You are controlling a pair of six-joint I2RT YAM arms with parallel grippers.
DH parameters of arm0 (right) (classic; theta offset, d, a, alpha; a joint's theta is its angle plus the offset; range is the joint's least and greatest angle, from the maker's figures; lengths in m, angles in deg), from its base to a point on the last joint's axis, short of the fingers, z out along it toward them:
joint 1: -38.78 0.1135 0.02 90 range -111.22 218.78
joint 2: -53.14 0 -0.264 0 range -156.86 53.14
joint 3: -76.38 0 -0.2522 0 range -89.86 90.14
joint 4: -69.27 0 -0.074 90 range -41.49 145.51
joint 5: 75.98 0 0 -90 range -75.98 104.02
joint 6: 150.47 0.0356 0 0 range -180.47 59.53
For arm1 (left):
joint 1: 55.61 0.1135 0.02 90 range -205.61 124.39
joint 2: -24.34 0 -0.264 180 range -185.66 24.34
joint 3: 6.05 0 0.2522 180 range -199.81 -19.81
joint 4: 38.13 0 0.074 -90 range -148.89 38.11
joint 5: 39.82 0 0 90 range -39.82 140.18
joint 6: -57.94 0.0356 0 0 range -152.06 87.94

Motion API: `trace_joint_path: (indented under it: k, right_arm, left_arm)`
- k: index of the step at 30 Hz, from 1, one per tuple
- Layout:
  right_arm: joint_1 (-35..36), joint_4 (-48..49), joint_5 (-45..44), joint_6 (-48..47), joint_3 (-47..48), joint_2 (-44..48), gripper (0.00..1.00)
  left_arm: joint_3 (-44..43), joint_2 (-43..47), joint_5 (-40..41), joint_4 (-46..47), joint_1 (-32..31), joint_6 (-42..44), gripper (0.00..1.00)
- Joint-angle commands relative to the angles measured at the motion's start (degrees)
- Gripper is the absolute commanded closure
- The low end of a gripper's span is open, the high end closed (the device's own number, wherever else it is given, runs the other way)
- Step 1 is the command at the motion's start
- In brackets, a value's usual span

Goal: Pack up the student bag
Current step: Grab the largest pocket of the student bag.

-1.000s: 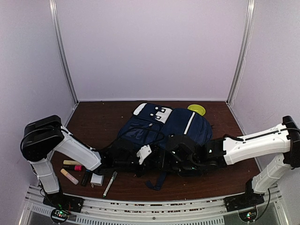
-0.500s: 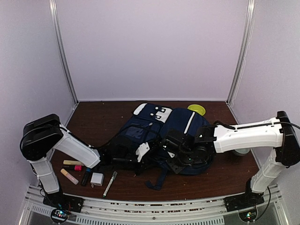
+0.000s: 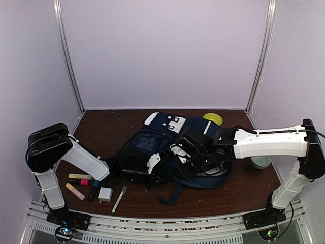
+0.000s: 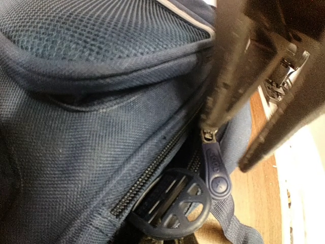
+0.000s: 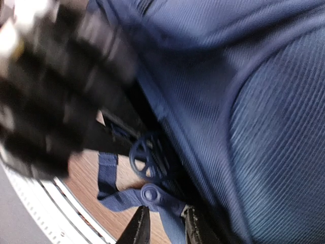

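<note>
The bag (image 3: 147,142) is laid flat at the middle of the worktop (image 3: 111,127), with both arms brought in over its near side.

**Step in hand.** The zip is judged to be partly open and being drawn further, so that the loose items can be packed; nothing is seen inside the bag yet.

- The left fingers (image 4: 226,146) are closed together. They are at a round dark blue ring piece. A hold on the ring itself cannot be confirmed.
- The right fingers (image 5: 163,229) are held a little apart, with the blue zip pull (image 5: 152,195) lying between them. Whether the pull is pinched cannot be told.

**Next move.** The fabric should be held taut by one arm while the slider is drawn along the teeth by the other. A firm hold is probably needed on both sides, because soft cloth is likely to bunch.

**Count of items**

- Bag: one.
- Markers (image 3: 77,176): four, grouped near the left arm.
- White block (image 3: 105,194): one.
- Pen (image 3: 120,198): one.
- Yellow disc (image 3: 213,119): one, behind the bag.
- Pale round item (image 3: 260,162): one, beside the right arm; its kind cannot be told.
</note>
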Motion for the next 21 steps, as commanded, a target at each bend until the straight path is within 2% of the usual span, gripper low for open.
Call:
trace_joint_path:
  k: [1, 11, 15, 21]
  right_arm:
    - [-2.25, 4.48, 5.29, 0.21, -0.02, 1.54, 0.75]
    - [-2.36, 3.55, 2.0, -1.23, 0.62, -4.03, 0.81]
    - [-2.21, 3.09, 4.83, -2.49, -0.89, -5.16, 0.83]
    - [-1.59, -2.9, 4.63, -7.42, -1.75, -3.72, 0.83]
  left_arm:
    - [-2.32, -0.62, -4.64, 6.84, -0.25, -1.81, 1.0]
    - [-2.12, -0.74, -5.21, 7.15, -0.23, -1.62, 1.0]
    - [-2.27, -0.89, -5.43, 7.19, -0.16, -1.65, 1.0]
    - [-2.08, -0.99, -5.34, 7.26, 0.31, -1.88, 1.0]
